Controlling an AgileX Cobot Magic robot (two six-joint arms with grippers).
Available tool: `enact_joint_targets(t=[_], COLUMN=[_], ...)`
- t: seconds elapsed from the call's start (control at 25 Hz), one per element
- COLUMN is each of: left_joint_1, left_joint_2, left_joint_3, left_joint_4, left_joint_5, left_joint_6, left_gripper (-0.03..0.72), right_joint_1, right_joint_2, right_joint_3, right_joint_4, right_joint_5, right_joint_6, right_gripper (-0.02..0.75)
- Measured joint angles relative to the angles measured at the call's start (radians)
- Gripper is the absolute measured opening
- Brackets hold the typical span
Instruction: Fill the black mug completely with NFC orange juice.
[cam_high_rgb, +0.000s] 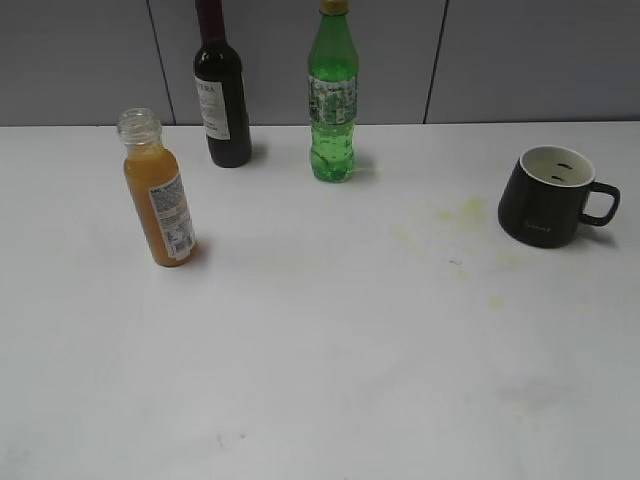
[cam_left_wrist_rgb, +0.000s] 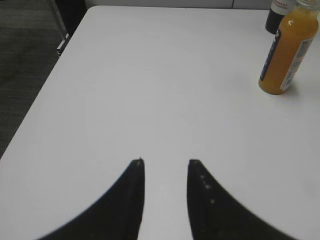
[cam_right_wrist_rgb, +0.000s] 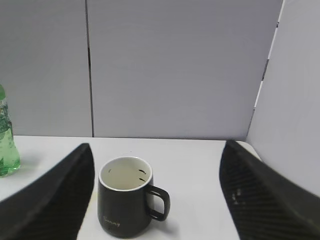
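Note:
The black mug (cam_high_rgb: 545, 197) stands upright at the right of the white table, handle to the right, its white inside showing no liquid. It also shows in the right wrist view (cam_right_wrist_rgb: 125, 202), between and beyond my open right gripper's (cam_right_wrist_rgb: 156, 150) fingers, apart from them. The capless bottle of NFC orange juice (cam_high_rgb: 158, 190) stands at the left, nearly full. In the left wrist view the bottle (cam_left_wrist_rgb: 288, 50) is at the upper right, far from my open, empty left gripper (cam_left_wrist_rgb: 165, 162). Neither gripper shows in the exterior view.
A dark wine bottle (cam_high_rgb: 221, 90) and a green soda bottle (cam_high_rgb: 332, 95) stand at the back by the grey wall. Pale yellow stains (cam_high_rgb: 455, 225) mark the white table (cam_high_rgb: 320, 360) left of the mug. The table's left edge (cam_left_wrist_rgb: 45, 95) drops to dark floor.

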Motion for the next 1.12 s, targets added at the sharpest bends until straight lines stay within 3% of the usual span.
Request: enact_joint_targets(t=[0.36,0.52,1.12], left_joint_1=[0.000,0.000,0.000], left_joint_2=[0.000,0.000,0.000], left_joint_3=[0.000,0.000,0.000], left_joint_4=[0.000,0.000,0.000], left_joint_5=[0.000,0.000,0.000], left_joint_6=[0.000,0.000,0.000], left_gripper=[0.235,0.235,0.235], right_joint_1=[0.000,-0.001,-0.001], right_joint_2=[0.579,0.751,1.158], right_joint_3=[0.002,0.004,0.012], right_joint_4=[-0.001,0.026,0.154], right_joint_5=[-0.605,-0.807,-0.869], right_joint_6=[0.000,0.000,0.000], right_gripper=[0.592,0.592,0.592])
